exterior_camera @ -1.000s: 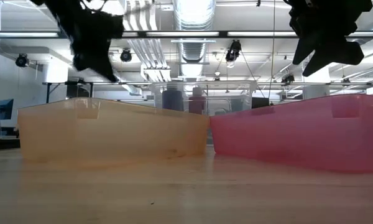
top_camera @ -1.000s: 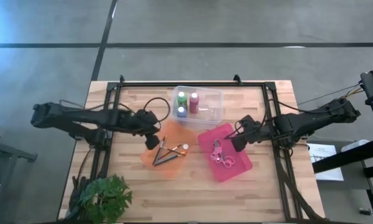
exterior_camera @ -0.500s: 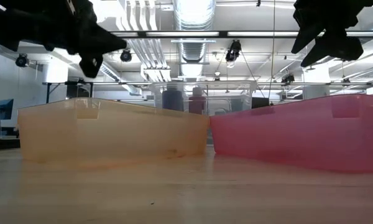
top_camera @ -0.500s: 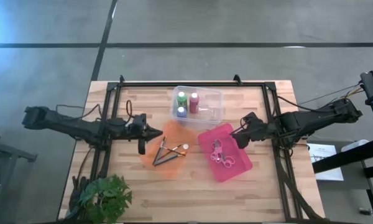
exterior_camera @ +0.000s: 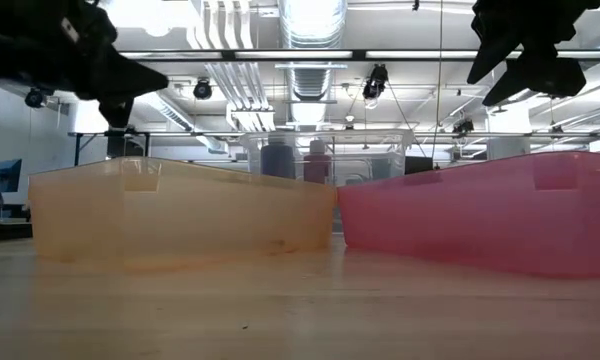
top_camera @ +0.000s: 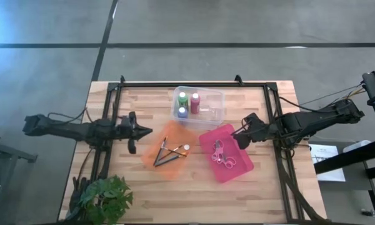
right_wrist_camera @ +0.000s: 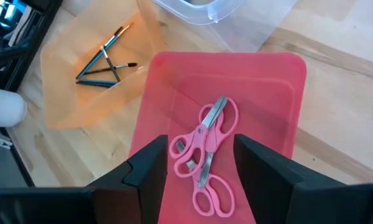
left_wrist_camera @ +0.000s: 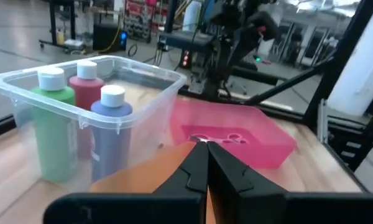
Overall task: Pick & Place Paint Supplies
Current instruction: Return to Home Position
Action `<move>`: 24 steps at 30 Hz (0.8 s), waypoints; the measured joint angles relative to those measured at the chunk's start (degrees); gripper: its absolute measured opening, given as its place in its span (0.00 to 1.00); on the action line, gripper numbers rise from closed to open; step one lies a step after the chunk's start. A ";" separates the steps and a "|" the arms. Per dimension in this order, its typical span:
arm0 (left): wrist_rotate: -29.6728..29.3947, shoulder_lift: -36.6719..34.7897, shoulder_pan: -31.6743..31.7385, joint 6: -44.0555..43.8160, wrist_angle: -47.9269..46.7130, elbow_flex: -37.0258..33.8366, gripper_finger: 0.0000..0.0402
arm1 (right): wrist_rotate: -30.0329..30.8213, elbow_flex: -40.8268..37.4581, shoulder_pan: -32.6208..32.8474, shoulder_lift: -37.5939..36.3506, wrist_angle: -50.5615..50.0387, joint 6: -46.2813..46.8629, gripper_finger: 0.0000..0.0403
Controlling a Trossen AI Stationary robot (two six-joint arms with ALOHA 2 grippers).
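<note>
Three paint bottles, green (top_camera: 182,99), pink-red (top_camera: 195,102) and blue (top_camera: 182,112), stand upright in a clear bin (left_wrist_camera: 143,68) at the table's far middle. Several paintbrushes (top_camera: 169,151) lie on the floor of an orange bin (right_wrist_camera: 68,106). My left gripper (top_camera: 149,130) is shut and empty. It points level toward the right, just left of the orange bin. My right gripper (right_wrist_camera: 201,149) hangs open above the pink bin (top_camera: 234,165), tilted down over the pink scissors (right_wrist_camera: 205,149) that lie inside it.
A potted plant (top_camera: 106,197) stands at the near left corner. Dark frame rails (top_camera: 194,83) run along the far, left and right sides of the table. Bare wood (top_camera: 194,200) lies along the near edge, in front of the orange and pink bins.
My left gripper has risen a little, staying just left of the orange bin. It has tipped up from pointing down to pointing level and has stayed shut. The brushes lie as before.
</note>
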 joint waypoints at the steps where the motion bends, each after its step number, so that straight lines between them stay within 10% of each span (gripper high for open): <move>1: 0.03 -1.96 0.00 0.01 -0.35 -0.94 0.02 | 0.00 0.00 0.00 0.12 0.06 0.00 0.44; 16: -3.25 -27.05 0.04 6.30 -23.68 -3.05 0.02 | 1.23 -0.09 0.04 0.24 4.14 -1.09 0.44; 24: -3.82 -27.48 0.11 6.32 -25.18 -3.64 0.02 | 1.25 -0.26 0.13 0.50 5.99 -3.03 0.44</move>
